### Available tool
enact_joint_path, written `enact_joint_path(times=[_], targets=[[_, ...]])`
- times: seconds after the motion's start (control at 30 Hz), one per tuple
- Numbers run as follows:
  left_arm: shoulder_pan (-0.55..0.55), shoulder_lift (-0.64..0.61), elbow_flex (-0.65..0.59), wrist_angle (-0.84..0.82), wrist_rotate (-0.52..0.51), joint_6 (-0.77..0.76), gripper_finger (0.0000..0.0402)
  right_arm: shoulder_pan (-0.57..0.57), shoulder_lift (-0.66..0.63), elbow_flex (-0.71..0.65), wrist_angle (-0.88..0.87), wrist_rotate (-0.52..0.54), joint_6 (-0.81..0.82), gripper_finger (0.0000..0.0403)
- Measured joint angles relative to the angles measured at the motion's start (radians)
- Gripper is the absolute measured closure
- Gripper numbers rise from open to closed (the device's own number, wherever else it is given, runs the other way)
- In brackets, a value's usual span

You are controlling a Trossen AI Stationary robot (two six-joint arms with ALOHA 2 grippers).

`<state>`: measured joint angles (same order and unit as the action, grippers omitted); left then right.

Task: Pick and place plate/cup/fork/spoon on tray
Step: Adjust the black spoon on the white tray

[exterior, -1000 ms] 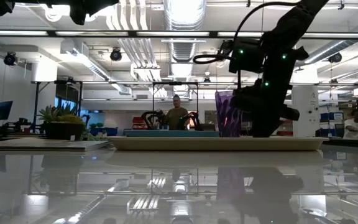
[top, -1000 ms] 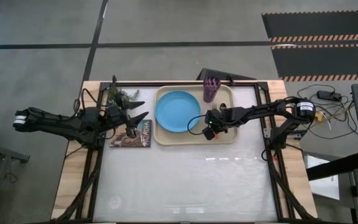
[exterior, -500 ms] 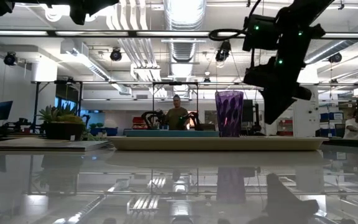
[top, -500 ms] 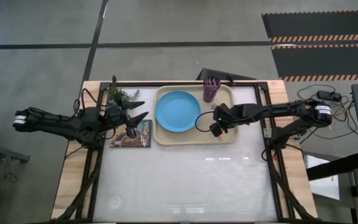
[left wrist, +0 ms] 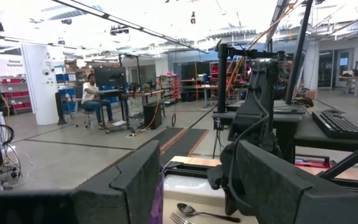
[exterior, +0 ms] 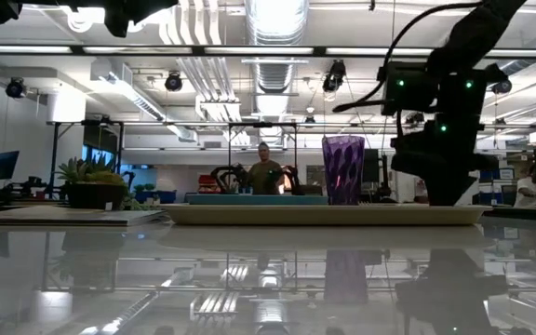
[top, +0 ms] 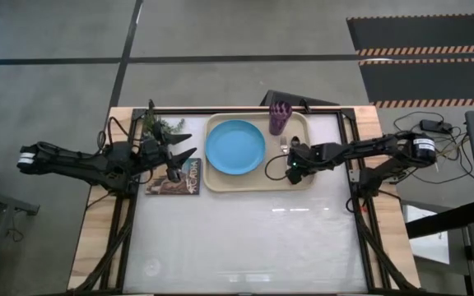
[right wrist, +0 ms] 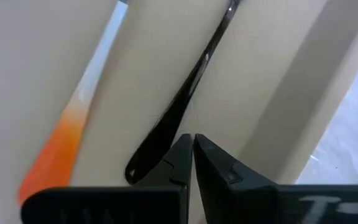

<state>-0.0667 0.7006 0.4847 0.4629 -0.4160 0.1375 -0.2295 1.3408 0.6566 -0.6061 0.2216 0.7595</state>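
The beige tray [top: 257, 182] lies at the table's far middle. On it are the light-blue plate [top: 235, 147], the purple cup [top: 280, 117] standing upright at the far right corner, and, side by side, the orange-handled fork [right wrist: 48, 162] and the dark spoon [right wrist: 188, 102]. My right gripper [top: 292, 170] is shut, low over the tray's right part, its tips [right wrist: 192, 155] right beside the spoon's handle end [right wrist: 138, 169]. My left gripper [top: 183, 156] is open and empty above the book at the table's left. My right gripper's shut fingertips [right wrist: 180, 155] stand against or just beside the spoon's handle end, coming from the near right and slanting down. I cannot tell whether they touch it. The spoon lies flat on the tray floor.
A small dark picture-covered book [top: 174, 178] lies left of the tray, a small plant [top: 161, 127] behind it. The tray's raised rim [right wrist: 303, 106] runs just right of the spoon. A person sits in the room beyond the table [exterior: 266, 169].
My right gripper has risen from the tray floor, gone a little toward the table's right edge, and come down again over the tray's right part. The plate and cup have kept still.
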Motion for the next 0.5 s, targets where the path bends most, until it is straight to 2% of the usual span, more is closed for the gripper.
enact_joint_path(times=[0.5], targets=[[0.0,0.0,0.0,0.0,0.0,0.0,0.0205,0.0,0.0,0.041,0.018,0.069,-0.001,0.0392]])
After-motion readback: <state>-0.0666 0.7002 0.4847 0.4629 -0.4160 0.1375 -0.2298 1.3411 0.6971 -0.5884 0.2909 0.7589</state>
